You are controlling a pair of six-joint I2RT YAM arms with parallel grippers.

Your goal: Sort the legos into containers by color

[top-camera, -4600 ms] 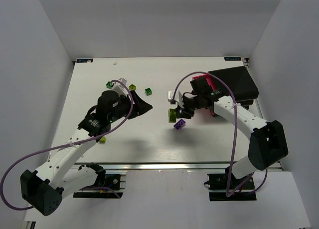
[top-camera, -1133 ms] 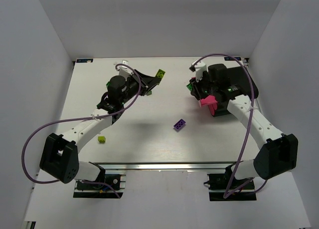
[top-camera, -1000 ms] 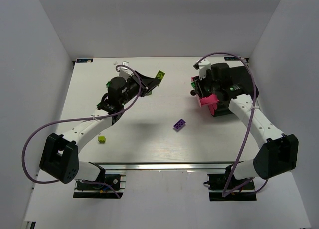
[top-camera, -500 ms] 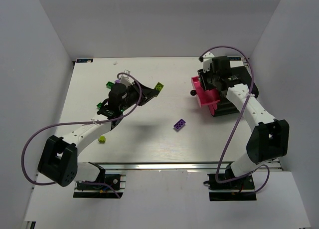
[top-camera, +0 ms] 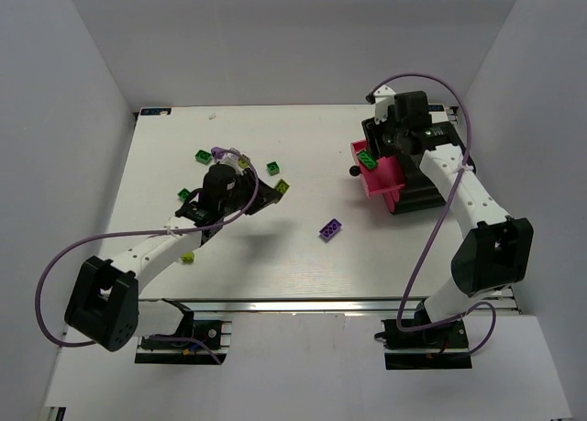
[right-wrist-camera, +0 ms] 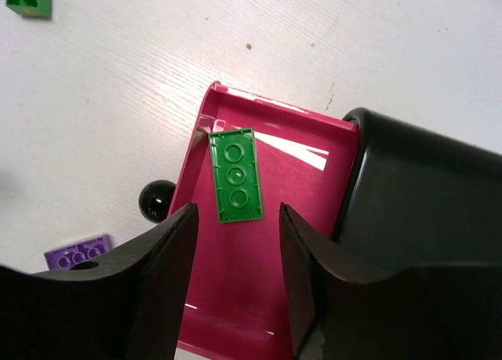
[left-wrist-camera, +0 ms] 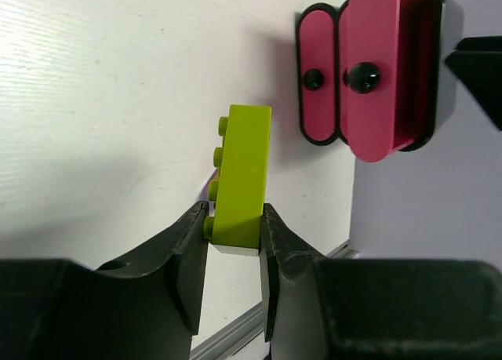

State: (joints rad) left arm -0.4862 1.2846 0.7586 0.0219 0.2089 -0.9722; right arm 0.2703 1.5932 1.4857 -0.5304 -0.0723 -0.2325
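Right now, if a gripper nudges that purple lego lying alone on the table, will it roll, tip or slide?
The purple lego lies flat on a broad face, so it would probably slide, not roll or tip. The table looks smooth, so an off-centre push may spin it. Being small hard plastic, it is likely light and stiff.

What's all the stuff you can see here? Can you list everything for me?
Lime-green oblong plastic brick: 1, lime, pinched in the left tool.
Dark green oblong plastic brick: 1, dark green, lying in the open drawer.
Purple oblong plastic brick: 1, purple, mid-table.
Small loose green bricks: 5, lime or dark green, table's left half.
Magenta-pink plastic drawers with black knobs: 2, pink; one pulled open, one shut.
Black box cabinet: 1, black, far right.
White table: 1, white.
Left tool: black, shut on the lime brick.
Right tool: black, open above the drawer.
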